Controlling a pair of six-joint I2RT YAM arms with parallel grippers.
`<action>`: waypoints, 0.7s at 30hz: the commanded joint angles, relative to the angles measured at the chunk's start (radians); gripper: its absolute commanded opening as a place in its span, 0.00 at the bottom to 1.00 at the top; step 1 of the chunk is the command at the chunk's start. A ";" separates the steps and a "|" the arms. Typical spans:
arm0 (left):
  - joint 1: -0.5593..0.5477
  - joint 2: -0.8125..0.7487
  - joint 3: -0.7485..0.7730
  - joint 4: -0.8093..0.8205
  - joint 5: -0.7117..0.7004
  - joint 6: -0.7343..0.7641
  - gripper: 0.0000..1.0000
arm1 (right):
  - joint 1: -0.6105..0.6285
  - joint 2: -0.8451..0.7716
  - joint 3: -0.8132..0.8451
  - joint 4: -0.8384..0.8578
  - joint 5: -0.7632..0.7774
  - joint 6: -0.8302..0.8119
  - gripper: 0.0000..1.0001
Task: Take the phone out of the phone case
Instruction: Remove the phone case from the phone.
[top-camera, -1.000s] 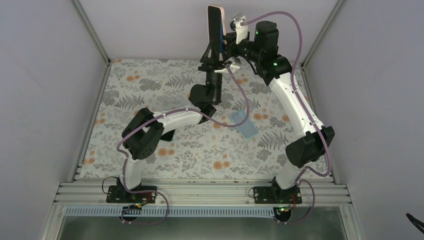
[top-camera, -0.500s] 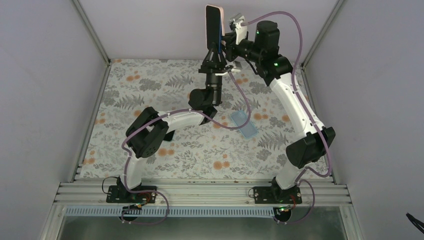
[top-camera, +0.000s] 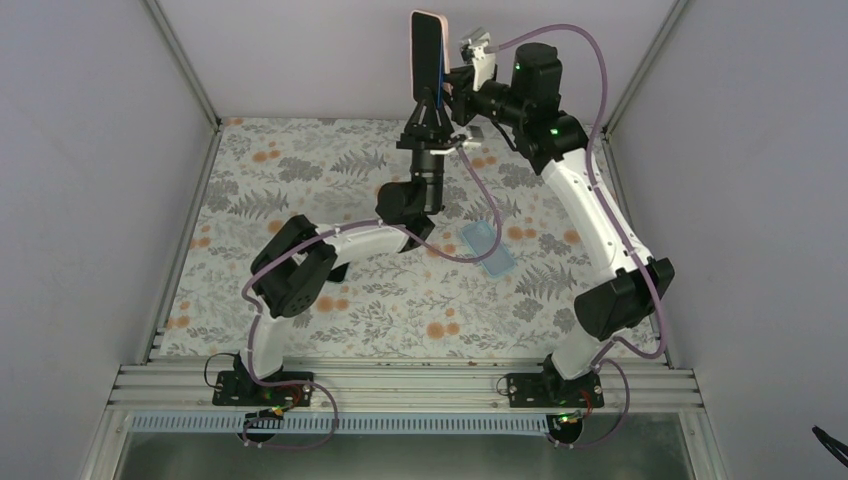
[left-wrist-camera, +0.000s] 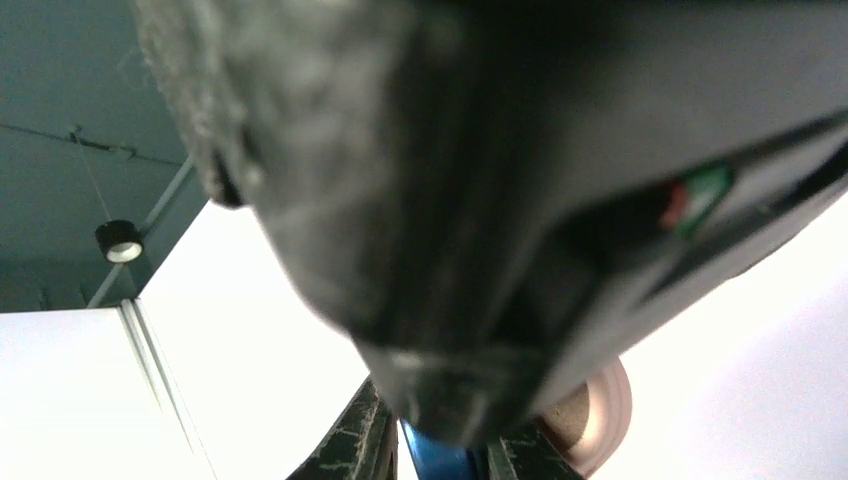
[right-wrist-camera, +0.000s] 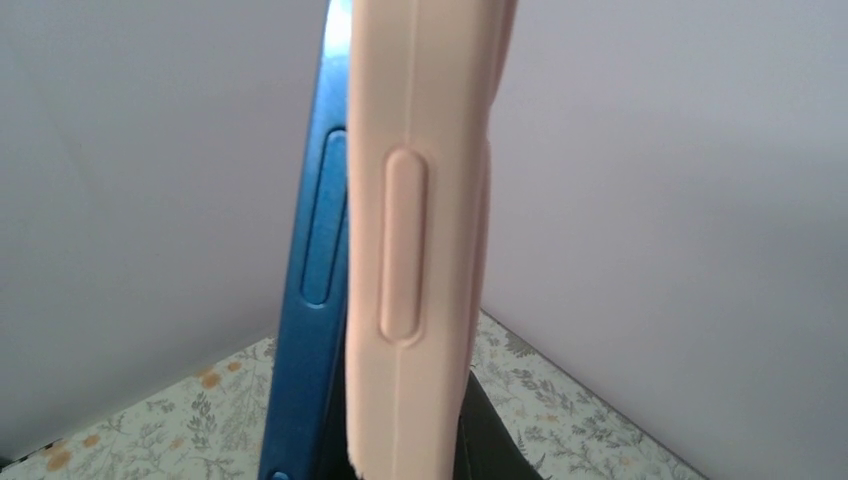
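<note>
The phone stands upright high above the back of the table, its dark screen facing the front. The pink phone case shows along its right and top edges. In the right wrist view the blue phone edge has parted from the pink phone case. My right gripper comes in from the right and is shut on the case wall, with one dark finger behind it. From below, my left gripper is shut on the phone's lower end. The blue phone sits between its fingers.
A pale blue translucent slab lies on the floral mat right of the middle. Grey walls close in the left, right and back. Both arms meet high at the back.
My left gripper has risen under the phone and closed its jaws on the lower end. The phone and the right gripper have shifted slightly left.
</note>
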 joint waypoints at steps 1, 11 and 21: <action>0.038 -0.140 -0.049 0.061 -0.045 0.069 0.02 | 0.009 -0.035 -0.077 -0.341 -0.156 -0.050 0.03; -0.084 -0.388 -0.290 -0.178 -0.048 -0.069 0.02 | -0.058 0.014 -0.116 -0.286 -0.005 -0.074 0.03; -0.098 -0.430 -0.381 -0.240 -0.088 -0.081 0.02 | -0.062 0.022 -0.121 -0.319 -0.023 -0.089 0.03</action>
